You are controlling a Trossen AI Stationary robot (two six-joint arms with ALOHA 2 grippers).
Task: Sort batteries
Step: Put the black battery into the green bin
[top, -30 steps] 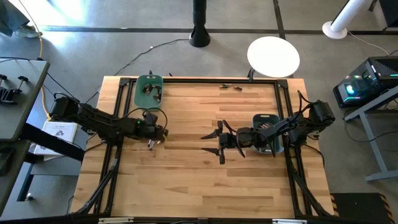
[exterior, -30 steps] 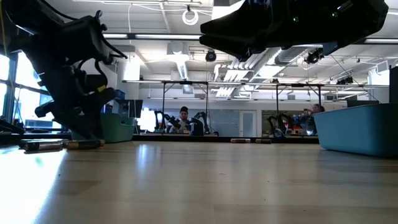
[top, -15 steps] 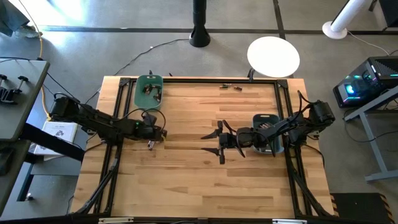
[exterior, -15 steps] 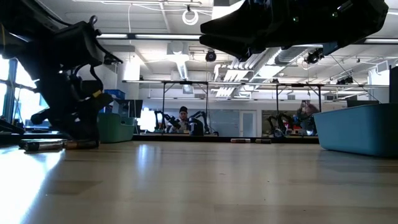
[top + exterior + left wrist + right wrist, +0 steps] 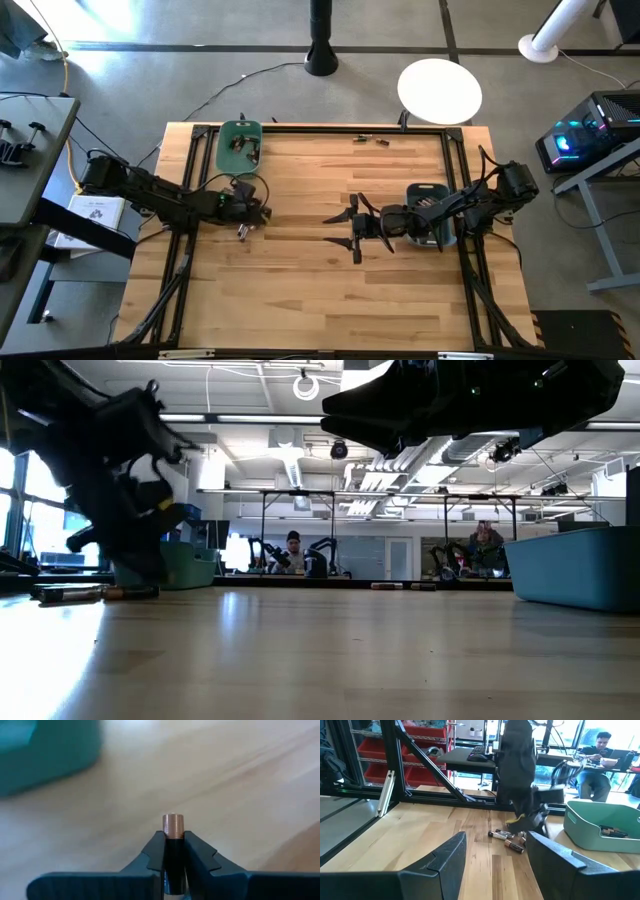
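My left gripper (image 5: pixel 258 213) stands over the table's left part, tipped steeply down, shut on a battery (image 5: pixel 173 832) with a dark body and a copper end. Loose batteries (image 5: pixel 243 232) lie flat on the wood just beside it, seen also in the right wrist view as batteries (image 5: pixel 506 840). A green bin (image 5: pixel 239 147) at the far left holds several batteries (image 5: pixel 612 831). My right gripper (image 5: pixel 345 230) hovers open and level near the table's middle, with nothing between its fingers (image 5: pixel 447 857). My left gripper pinches the battery's dark body (image 5: pixel 174 855) between its two fingers (image 5: pixel 156 851). The battery lies along the fingers, and its copper end (image 5: pixel 173 825) sticks out past the fingertips. Whether it is clear of the table does not show.
A blue-grey bin (image 5: pixel 432 212) sits under my right arm at the table's right. More batteries (image 5: pixel 370 140) lie at the far edge. A black frame (image 5: pixel 190 250) runs along the table's sides. People sit in the room behind.
My left wrist has tipped a little in place beside the loose batteries; the arm's outline shifts in the low view. My right arm has kept still.
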